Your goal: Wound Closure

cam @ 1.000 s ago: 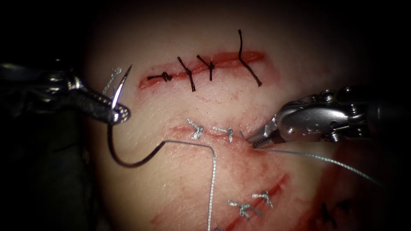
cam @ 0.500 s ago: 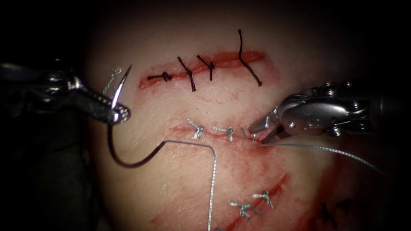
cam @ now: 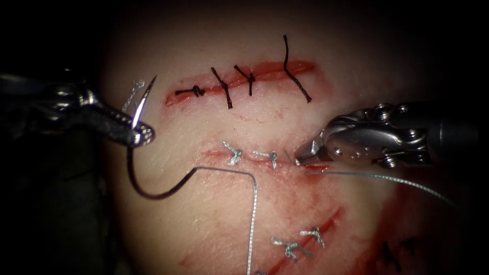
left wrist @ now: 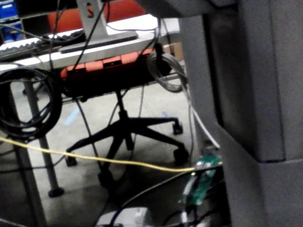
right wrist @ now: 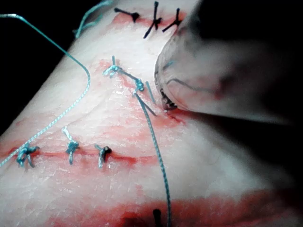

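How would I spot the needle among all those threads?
Start at the left arm's tool, left of the cuts on the tissue. Its jaws grip the needle near its sharp end, clear of the tissue. It is a smooth dark hook; the thread looks pale and twisted.

A black office chair (left wrist: 128, 137) on castors stands under a table, with an orange-red case (left wrist: 109, 64) on its seat. A coil of black cable (left wrist: 28, 101) hangs beside it, and a yellow cable (left wrist: 94, 158) runs across above the floor near a small green circuit board (left wrist: 201, 182).

You see the tissue (cam: 214, 224) carrying three sutured cuts; grey thread (cam: 252, 219) lies across its surface toward the near edge.
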Robot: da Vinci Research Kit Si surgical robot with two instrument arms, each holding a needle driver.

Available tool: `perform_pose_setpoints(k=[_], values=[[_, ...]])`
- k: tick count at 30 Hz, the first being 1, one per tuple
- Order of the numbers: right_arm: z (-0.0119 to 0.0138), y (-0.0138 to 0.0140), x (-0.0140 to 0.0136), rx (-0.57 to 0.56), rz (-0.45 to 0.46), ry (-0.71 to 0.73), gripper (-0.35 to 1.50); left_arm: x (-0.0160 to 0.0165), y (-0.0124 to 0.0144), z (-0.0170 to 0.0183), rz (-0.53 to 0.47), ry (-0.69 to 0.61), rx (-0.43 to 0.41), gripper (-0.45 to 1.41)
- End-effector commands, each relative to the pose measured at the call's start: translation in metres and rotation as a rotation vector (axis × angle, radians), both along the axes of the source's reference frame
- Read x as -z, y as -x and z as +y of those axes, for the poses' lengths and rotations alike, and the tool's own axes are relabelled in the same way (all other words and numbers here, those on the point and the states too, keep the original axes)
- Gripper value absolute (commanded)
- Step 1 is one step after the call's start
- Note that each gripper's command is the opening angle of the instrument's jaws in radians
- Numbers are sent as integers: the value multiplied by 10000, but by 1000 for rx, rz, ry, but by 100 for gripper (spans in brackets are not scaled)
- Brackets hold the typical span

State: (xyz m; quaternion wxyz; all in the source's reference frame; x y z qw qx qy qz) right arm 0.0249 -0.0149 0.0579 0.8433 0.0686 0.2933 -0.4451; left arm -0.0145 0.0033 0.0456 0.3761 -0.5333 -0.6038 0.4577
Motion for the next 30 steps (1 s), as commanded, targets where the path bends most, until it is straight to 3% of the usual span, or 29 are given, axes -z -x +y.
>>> perform_pose_setpoints(k=[1,13,16,20,26,27,30], values=[[2,-8,-1,-2,2,-1,-35,-5,5,0,0,0,0,-45],[18,0,12,-73,-3,9,-35,-4,4,0,-1,-2,-1,-45],[19,1,13,-74,-3,10,16,-4,4,0,-2,4,1,-45],[11,-6,8,11,24,-18,61,-4,4,0,-2,4,1,-45],[-6,-14,0,53,29,-60,66,-4,4,0,-2,4,0,-45],[-7,-14,0,62,31,-78,44,-4,4,0,-2,4,1,-45],[-9,-17,1,67,31,-85,19,-4,4,0,-2,4,1,-45]])
